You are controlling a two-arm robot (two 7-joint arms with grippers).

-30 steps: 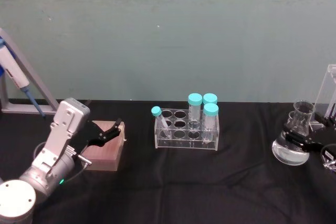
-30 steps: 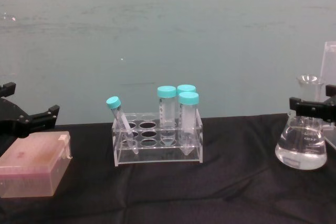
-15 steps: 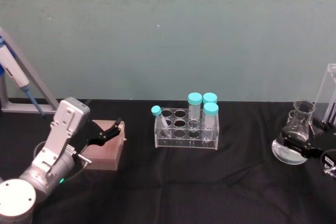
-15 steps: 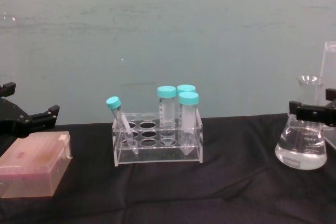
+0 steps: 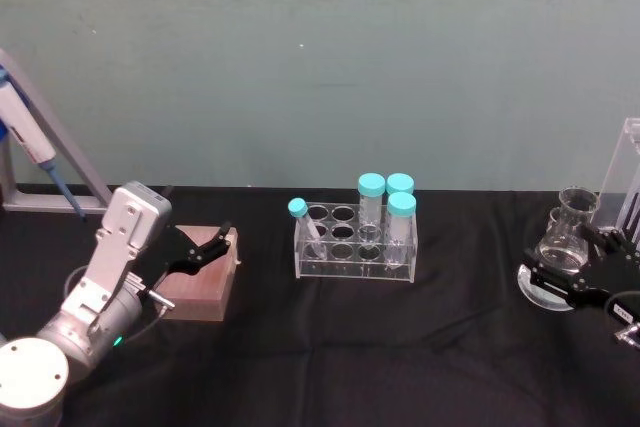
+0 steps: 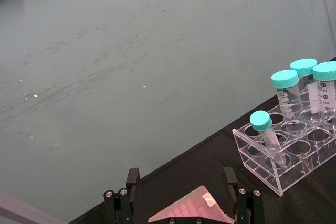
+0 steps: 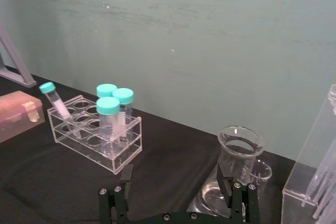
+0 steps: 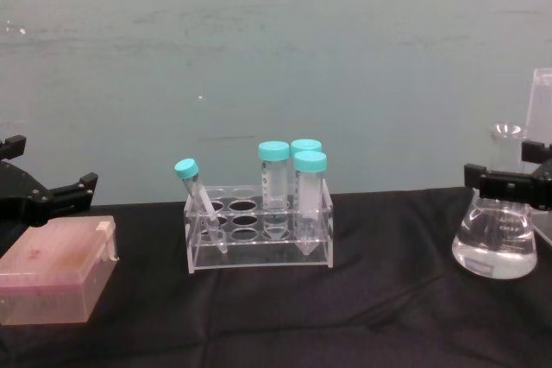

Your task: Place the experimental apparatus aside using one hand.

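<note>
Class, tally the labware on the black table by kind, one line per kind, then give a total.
Teal-capped tubes: 4
Clear tube rack: 1
Conical flask: 1
Pink box: 1
Clear acrylic stand: 1
Smaller glass vessel: 1
Total: at least 9

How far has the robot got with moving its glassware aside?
Looks done: the clear conical flask holding liquid stands at the black table's far right, beside the tall acrylic stand. In hand: nothing; the right gripper is open near the flask's neck. The left gripper hangs open over a pink box. Possibly left: the clear tube rack sits mid-table.
</note>
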